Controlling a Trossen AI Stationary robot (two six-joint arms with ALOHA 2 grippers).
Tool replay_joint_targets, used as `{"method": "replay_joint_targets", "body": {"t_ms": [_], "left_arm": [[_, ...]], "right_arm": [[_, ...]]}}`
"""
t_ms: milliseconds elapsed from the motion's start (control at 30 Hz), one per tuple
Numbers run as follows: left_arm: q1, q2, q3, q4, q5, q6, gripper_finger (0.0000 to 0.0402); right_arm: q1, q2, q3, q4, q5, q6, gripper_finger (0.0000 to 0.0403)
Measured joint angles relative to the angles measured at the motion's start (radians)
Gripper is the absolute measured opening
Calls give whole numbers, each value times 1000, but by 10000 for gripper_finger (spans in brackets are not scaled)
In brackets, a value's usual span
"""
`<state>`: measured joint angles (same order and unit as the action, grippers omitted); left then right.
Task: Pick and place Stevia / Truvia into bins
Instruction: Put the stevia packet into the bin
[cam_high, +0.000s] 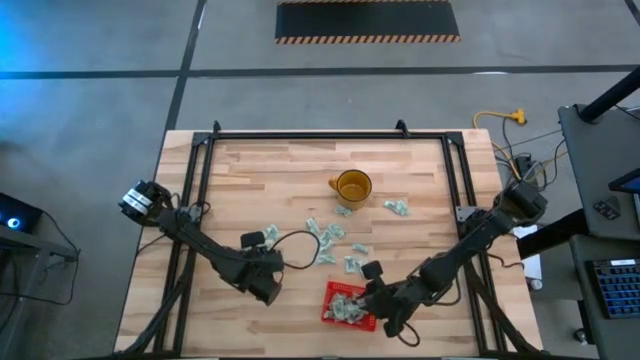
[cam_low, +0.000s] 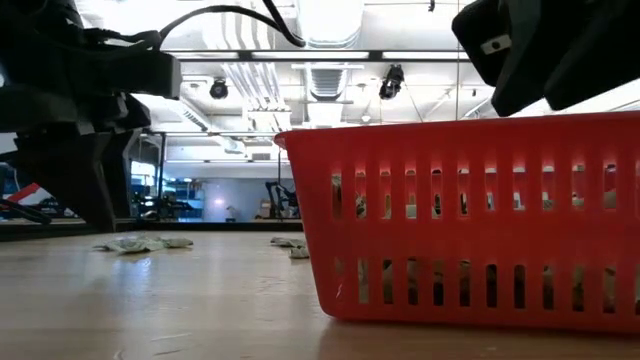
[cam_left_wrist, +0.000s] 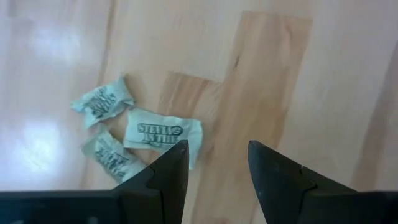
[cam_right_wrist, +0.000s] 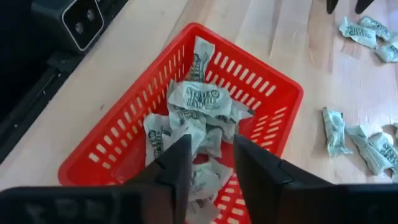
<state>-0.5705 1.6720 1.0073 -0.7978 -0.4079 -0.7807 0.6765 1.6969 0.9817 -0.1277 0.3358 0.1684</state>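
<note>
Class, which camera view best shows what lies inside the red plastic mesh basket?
The right wrist view: it looks down into the red plastic mesh basket at its packets. The high view shows it small; the low view, only its side; the left wrist view, nothing.

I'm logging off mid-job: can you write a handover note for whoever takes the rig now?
Right tool: open, empty, above the red basket.
Left tool: open, empty, over three loose packets on the table's left-centre.
Done: a pile of Stevia packets lies in the basket.
Left: scattered packets between the basket and the yellow mug, and a few to the mug's right.
</note>
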Motion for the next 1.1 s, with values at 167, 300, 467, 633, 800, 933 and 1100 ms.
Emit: {"method": "replay_joint_targets", "body": {"t_ms": [167,300,467,633,800,933,1100], "left_arm": [[-3,-1,-10,-6,-36,0,148],[-3,-1,-55,-4,-68,0,148],[-1,-1,-118,9,-69,-54,148],[-1,-27,-159,60,-71,-71,148],[-1,-75,-194,157,-72,-71,148],[4,-148,-278,283,-76,-76,148],[8,-244,-410,455,-80,-78,148]], "right_arm": [[0,-22,-2,1,-51,3,145],[4,-26,-2,-1,-61,13,158],[7,-26,-3,-4,-60,15,165],[7,-27,-3,-4,-60,15,165],[7,-27,-4,-4,-60,24,160],[7,-27,-4,-12,-60,41,157],[7,-27,-4,-15,-60,42,159]]}}
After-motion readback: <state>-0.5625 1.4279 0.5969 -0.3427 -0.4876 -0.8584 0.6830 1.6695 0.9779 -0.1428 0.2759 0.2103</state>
